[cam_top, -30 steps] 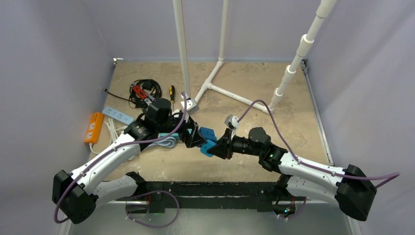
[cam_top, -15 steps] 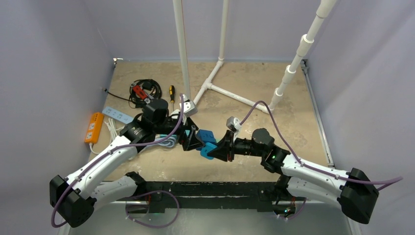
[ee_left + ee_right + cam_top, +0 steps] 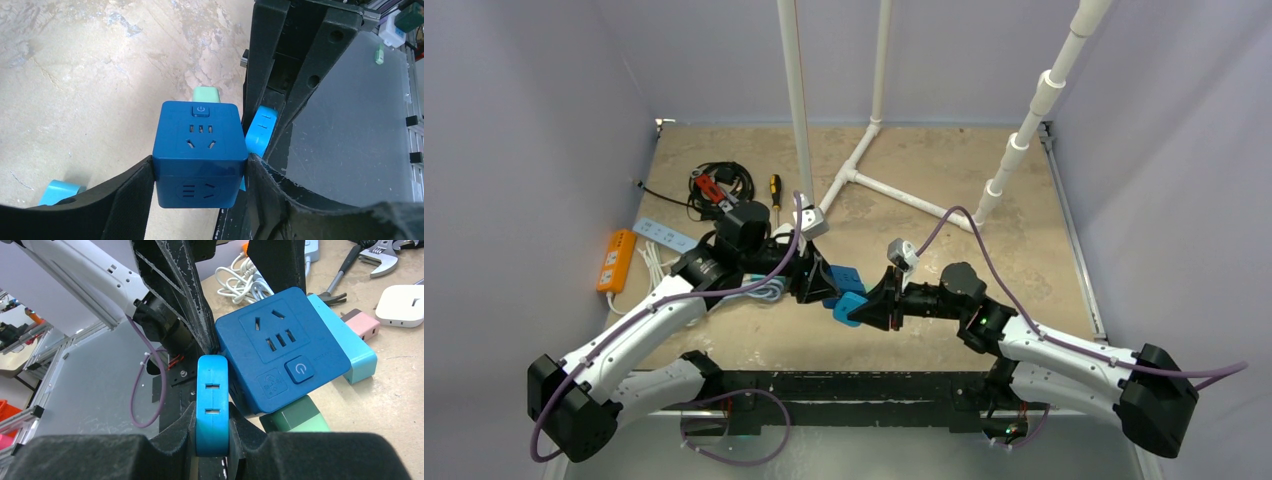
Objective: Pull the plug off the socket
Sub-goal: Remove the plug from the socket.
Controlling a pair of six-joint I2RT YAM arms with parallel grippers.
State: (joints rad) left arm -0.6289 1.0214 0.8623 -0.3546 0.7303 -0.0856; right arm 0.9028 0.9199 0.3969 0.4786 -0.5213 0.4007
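A dark blue cube socket [image 3: 848, 277] hangs above the table between both arms. In the left wrist view the socket [image 3: 199, 145] sits between my left gripper's [image 3: 200, 172] two black pads, which touch its left and right sides. A light blue plug [image 3: 212, 405] sticks out of the socket [image 3: 280, 345] on its side, and my right gripper [image 3: 212, 440] is shut on that plug. From above, the plug [image 3: 848, 308] shows at the right gripper's [image 3: 864, 305] tip. A green block [image 3: 295, 415] and a cyan box lie on the table beyond the cube.
An orange power strip [image 3: 616, 260] and a white power strip [image 3: 664, 234] lie at the left with coiled cables and tools [image 3: 719, 185]. A white pipe frame [image 3: 864, 170] stands behind. A pink adapter [image 3: 362, 322] and a white box [image 3: 402, 299] lie on the table.
My left gripper has closed in from wide open until its pads meet the socket's sides. Both arms have shifted slightly. The right gripper keeps its hold on the plug.
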